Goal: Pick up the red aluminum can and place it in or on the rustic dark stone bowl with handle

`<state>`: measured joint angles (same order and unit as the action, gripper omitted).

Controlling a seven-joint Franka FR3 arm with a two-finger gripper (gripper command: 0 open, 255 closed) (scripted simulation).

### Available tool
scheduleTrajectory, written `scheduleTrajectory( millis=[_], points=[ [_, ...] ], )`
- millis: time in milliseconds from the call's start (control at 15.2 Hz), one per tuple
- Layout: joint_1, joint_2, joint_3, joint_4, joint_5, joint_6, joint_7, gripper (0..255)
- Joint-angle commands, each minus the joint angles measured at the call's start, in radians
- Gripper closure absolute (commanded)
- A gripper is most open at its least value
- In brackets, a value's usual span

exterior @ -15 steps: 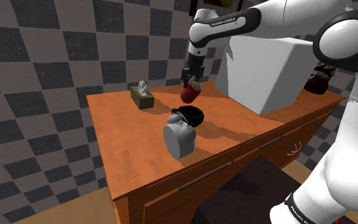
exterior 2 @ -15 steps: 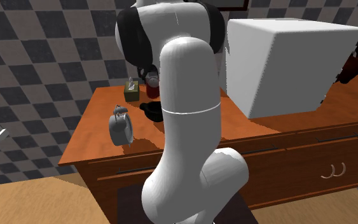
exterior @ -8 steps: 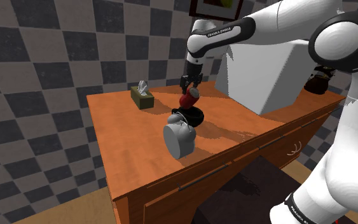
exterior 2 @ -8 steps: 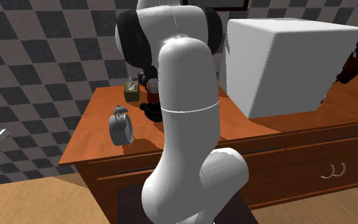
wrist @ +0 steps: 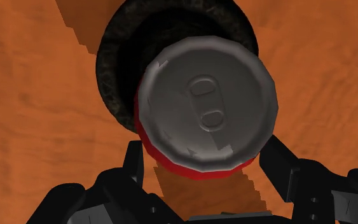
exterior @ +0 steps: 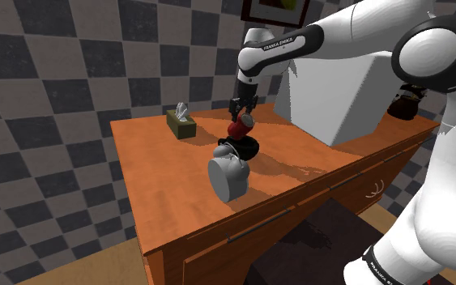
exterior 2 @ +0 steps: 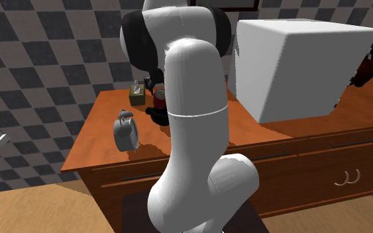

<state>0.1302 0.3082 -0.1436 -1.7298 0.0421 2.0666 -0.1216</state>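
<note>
Checkered grey-and-charcoal walls all round; in front of them, an orange wooden surface (exterior: pixel 157 158) with drawers along its front edge. Near the middle of it, a dark, rough-rimmed bowl (exterior: pixel 250 149) with a handle.

In the bowl's mouth, a red can (exterior: pixel 239 129), leaning rather than upright, grey lid (wrist: pixel 207 105) uppermost with the pull tab plain in the wrist view. Off-centre there, crowding the bowl's rim on the end effector's side. Contact between can base and bowl floor: not discernible. On the visible strip of red wall, plain colour only, nothing legible.

Directly over the bowl, the black end effector (exterior: pixel 243 116), spread to about the can's width and clasping it: in the wrist view, one finger (wrist: pixel 133 167) against the red wall on one side, its partner against the opposite side.

Readable on the arm's dark band above the bowl: "FRANKA EMIKA" (exterior: pixel 283 42) in white capitals. More white lettering (exterior: pixel 377 268) on a dark band low on the arm, well away from the bowl, too small to make out.

Just in front of the bowl in the shoulder view, overlapping its near rim, a grey twin-bell alarm clock (exterior: pixel 228 176). To the shoulder view's left of the bowl and farther back, a small olive tissue box (exterior: pixel 181 125) with a pale tissue sticking up. To the shoulder view's right of the bowl, a big plain white box (exterior: pixel 339 85); farther the same way, a dark brown object (exterior: pixel 402 104), hard to identify. High on the wall above the bowl, the lower part of a framed picture (exterior: pixel 276 8).
</note>
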Motion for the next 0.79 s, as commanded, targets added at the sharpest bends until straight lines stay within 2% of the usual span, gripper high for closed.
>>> scheduleTrajectory(
  millis=[0, 330, 594, 726],
  points=[
    [0.000, 0.000, 0.000, 0.000, 0.000, 0.000, 0.000, 0],
    [0.000, 0.000, 0.000, 0.000, 0.000, 0.000, 0.000, 0],
    [0.001, -0.037, -0.002, 0.077, -0.007, -0.113, 0.005, 0],
    [0.001, -0.038, -0.002, 0.077, -0.007, -0.113, 0.005, 0]
  ],
)
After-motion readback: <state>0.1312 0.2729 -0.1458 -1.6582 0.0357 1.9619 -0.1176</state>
